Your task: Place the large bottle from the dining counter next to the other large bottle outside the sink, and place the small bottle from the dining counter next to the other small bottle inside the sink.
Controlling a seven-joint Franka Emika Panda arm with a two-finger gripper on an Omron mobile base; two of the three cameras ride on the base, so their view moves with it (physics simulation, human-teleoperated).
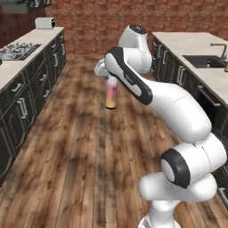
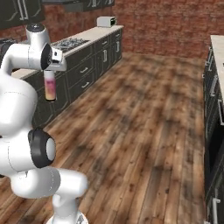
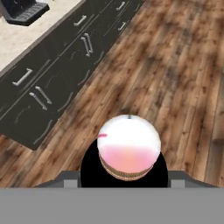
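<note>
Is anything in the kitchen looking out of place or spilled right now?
Nothing is spilled or damaged. The one thing away from any surface is the large bottle, hanging upright from the gripper above the wooden floor between the two counter runs, so it is simply being carried.

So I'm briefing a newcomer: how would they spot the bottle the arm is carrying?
Find the white robot arm over the wooden plank floor. The slim pink-to-yellow bottle hangs upright from its gripper, held at the top. It is in mid-air, resting on no counter.
</note>
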